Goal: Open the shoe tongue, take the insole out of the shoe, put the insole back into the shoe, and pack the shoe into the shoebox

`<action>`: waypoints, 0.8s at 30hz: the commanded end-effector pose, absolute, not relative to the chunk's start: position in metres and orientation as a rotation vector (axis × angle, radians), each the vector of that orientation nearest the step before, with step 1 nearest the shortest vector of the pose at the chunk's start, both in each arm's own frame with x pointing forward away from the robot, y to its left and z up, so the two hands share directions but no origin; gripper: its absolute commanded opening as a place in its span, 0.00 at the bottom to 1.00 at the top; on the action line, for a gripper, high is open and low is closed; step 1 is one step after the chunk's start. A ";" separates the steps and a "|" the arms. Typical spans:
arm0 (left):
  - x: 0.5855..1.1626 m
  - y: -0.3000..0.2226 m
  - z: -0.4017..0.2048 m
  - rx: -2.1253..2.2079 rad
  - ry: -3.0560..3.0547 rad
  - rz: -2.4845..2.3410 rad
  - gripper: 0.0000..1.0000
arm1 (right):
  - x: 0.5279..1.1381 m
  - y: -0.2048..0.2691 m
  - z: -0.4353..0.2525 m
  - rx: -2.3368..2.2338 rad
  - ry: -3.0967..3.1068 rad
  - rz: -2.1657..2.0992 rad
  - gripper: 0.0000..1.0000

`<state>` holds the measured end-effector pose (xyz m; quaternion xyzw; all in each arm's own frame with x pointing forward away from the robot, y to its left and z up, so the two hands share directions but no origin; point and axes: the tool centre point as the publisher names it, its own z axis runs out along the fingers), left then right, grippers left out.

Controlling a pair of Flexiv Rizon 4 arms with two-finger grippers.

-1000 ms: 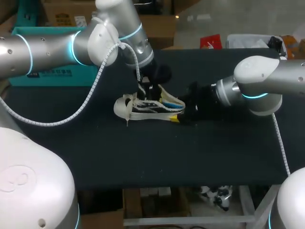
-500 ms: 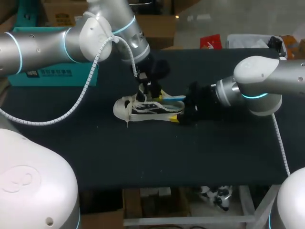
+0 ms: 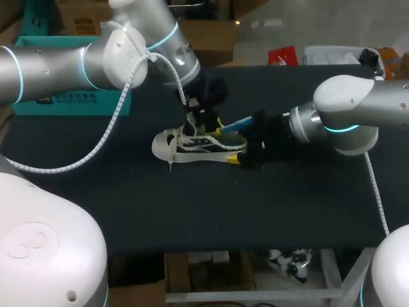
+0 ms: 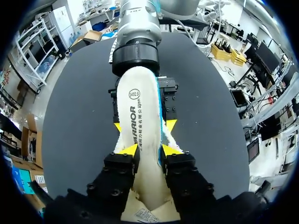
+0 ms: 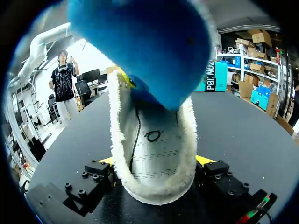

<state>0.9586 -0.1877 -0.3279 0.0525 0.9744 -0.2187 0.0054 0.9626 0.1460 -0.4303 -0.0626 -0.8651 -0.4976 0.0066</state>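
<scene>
My left claw [image 4: 148, 149] is clamped on the insole [image 4: 139, 109], which sits partly raised out of the shoe [image 3: 188, 144] at mid-table. My right claw [image 5: 154, 161] pinches the shoe's heel. This looks like the removal step; next I should draw the insole clear.

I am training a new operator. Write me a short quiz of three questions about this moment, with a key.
1. Fill in: the left gripper is shut on the ____.
2. Which gripper holds the shoe by its heel? A) left B) right C) neither
3. True or false: the heel end of the insole stands above the shoe.
Key: 1 insole; 2 B, the right gripper; 3 true.
</scene>
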 end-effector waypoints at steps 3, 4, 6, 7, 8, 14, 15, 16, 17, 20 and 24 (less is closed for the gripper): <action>0.956 -0.187 -0.329 0.130 3.043 -0.684 0.85 | 0.962 0.147 -0.438 -0.195 -2.704 -1.560 0.00; 0.956 -0.186 -0.328 0.122 3.040 -0.687 0.87 | 0.962 0.147 -0.438 -0.195 -2.704 -1.560 0.00; 0.954 -0.182 -0.326 0.105 3.030 -0.691 0.86 | 0.962 0.147 -0.438 -0.195 -2.704 -1.560 0.00; 0.952 -0.181 -0.324 0.098 3.022 -0.692 0.86 | 0.962 0.147 -0.438 -0.195 -2.704 -1.560 0.00; 0.951 -0.179 -0.323 0.088 3.014 -0.695 0.85 | 0.962 0.147 -0.438 -0.195 -2.704 -1.560 0.00; 0.933 -0.177 -0.316 0.081 2.967 -0.707 0.73 | 0.962 0.147 -0.438 -0.195 -2.704 -1.560 0.00; 0.930 -0.179 -0.315 0.070 2.954 -0.707 0.71 | 0.962 0.147 -0.438 -0.195 -2.704 -1.560 0.00; 0.928 -0.181 -0.315 0.065 2.942 -0.702 0.66 | 0.962 0.147 -0.438 -0.195 -2.704 -1.560 0.00; 0.926 -0.183 -0.315 0.058 2.932 -0.705 0.62 | 0.962 0.147 -0.438 -0.195 -2.704 -1.560 0.00; 0.922 -0.191 -0.318 0.026 2.896 -0.692 0.58 | 0.962 0.147 -0.438 -0.195 -2.704 -1.560 0.00; 0.921 -0.198 -0.322 -0.015 2.857 -0.688 0.57 | 0.962 0.147 -0.438 -0.195 -2.704 -1.560 0.00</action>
